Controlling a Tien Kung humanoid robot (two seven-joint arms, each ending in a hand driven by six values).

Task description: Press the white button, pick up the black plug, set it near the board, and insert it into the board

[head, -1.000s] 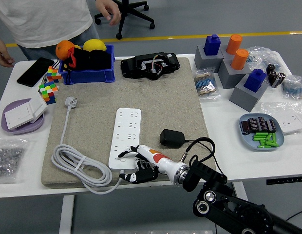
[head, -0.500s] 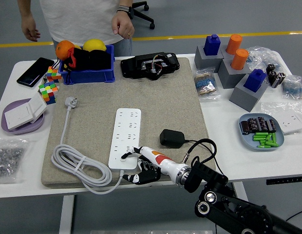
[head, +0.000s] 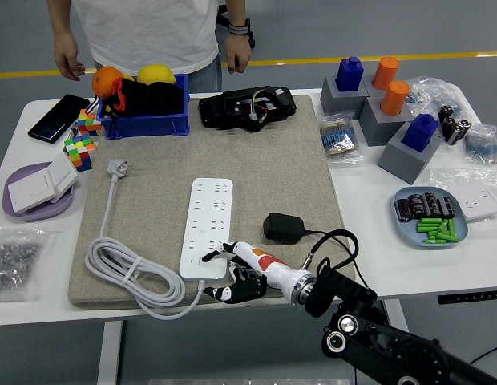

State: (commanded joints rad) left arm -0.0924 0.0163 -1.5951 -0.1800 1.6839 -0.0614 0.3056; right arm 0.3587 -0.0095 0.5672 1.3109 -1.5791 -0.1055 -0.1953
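Observation:
A white power strip (head: 208, 225) lies lengthwise on the grey mat (head: 272, 160). Its white button is at the near end, under my right hand's fingertip. My right hand (head: 232, 273) comes in from the lower right, index finger (head: 220, 253) stretched onto the strip's near end, the other fingers curled over the mat's front part. The black plug (head: 282, 227) lies on the mat just right of the strip, its cable looping back to my wrist. My left arm is out of view.
The strip's white cable (head: 128, 273) is coiled at the mat's front left. A blue bin (head: 144, 120), a black device (head: 247, 107), a purple plate (head: 36, 200) and grey blocks (head: 385, 112) ring the mat. A person (head: 144, 32) stands at the far side, hands hanging.
My right hand has shifted slightly right and down along the strip's near end. The person has stepped right behind the table; both hands now hang down.

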